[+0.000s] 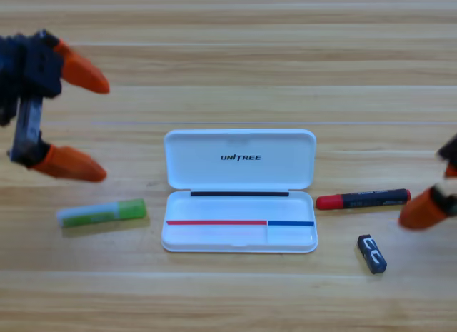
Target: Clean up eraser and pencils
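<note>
The green pencil (102, 213) lies flat on the table, left of the open white case (214, 236). My left gripper (106, 132) hovers up and to the left of it, open and holding nothing. To the right of the case lies the red pencil (363, 199) with its black middle. The dark eraser (372, 253) sits just below that pencil's middle. At the right edge my right gripper (434, 195) is partly cut off. Its lower jaw sits just right of the red pencil's end, apart from the upper jaw, with nothing held.
The white case lies open in the middle, lid folded back toward the far side, tray toward the front. Bare wooden table surrounds everything.
</note>
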Action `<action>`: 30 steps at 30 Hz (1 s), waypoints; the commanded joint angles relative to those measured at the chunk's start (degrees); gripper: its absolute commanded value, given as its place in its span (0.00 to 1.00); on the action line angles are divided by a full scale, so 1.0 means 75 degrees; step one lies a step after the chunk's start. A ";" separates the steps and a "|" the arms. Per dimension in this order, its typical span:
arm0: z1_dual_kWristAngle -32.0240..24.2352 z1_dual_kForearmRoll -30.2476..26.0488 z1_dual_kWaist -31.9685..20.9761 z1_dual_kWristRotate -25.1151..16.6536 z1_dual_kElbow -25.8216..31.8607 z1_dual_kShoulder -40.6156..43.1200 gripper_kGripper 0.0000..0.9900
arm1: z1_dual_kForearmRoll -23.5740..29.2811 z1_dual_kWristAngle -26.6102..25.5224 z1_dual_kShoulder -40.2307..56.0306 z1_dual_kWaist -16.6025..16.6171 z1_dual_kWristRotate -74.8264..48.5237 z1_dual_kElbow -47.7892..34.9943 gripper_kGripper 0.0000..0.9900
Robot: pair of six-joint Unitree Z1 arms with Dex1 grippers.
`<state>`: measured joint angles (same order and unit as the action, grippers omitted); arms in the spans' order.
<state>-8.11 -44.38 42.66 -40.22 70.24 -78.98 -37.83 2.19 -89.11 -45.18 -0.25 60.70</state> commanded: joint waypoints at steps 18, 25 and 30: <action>0.2148 -0.2051 0.0160 -0.0357 0.1065 -0.2267 0.99 | 0.0240 -0.0174 -0.3354 -0.0574 0.2740 0.0919 0.83; 0.2007 -0.2051 0.0148 -0.0450 0.0983 -0.2735 0.99 | 0.0216 -0.0268 -0.3647 -0.0574 0.2834 0.0942 0.66; 0.1843 -0.1817 -0.0039 -0.0497 0.0994 -0.3216 0.99 | 0.0216 -0.0280 -0.3776 -0.0574 0.2834 0.0954 0.24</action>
<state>6.61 -59.31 42.93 -43.17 79.09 -98.43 -37.69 0.41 -112.97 -47.88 20.39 67.73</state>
